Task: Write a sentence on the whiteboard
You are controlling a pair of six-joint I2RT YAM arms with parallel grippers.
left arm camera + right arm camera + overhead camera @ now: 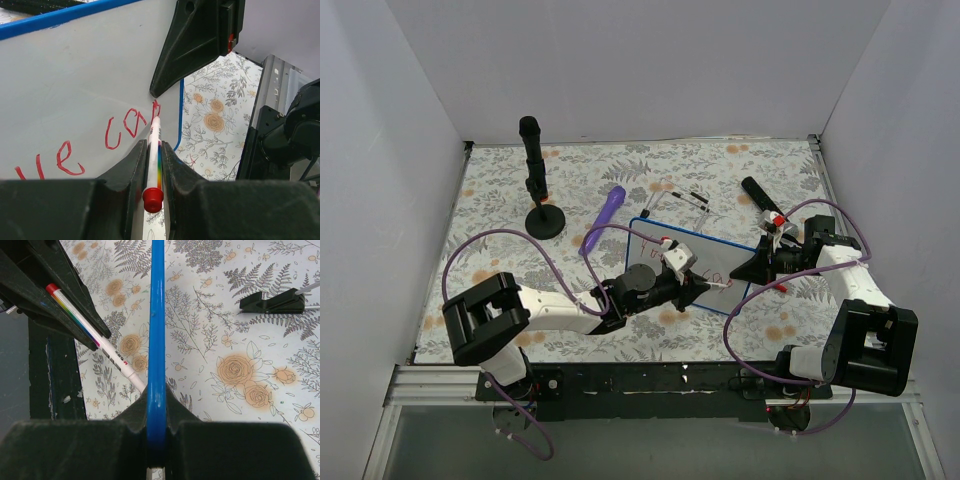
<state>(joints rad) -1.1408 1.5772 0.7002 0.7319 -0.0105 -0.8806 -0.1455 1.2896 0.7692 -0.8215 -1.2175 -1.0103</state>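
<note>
Found whiteboard point(645, 238) right of mid-table, set askew; could not tell whether flat or propped. Noted right gripper point(156, 390) closed on its blue rim at right edge, rim seen edge-on from that wrist. Noted left gripper point(155, 147) clamped narrowly on marker point(154, 131), red cap end toward camera, tip down on board at last stroke. Read sentence point(107, 135) in red as "ve can" from left wrist, opening letters out of frame; partly legible from overhead. Judged writing step in hand, partway through, tip close to right rim with little white beyond. Could not confirm any second line from these views. Recommend for next move: finish stroke, lift tip clear, carry back toward left side below written line, touch down lightly, resume lettering. Advise firm right grip on rim to prevent sliding under pen pressure, and left fingers kept off wet ink
</note>
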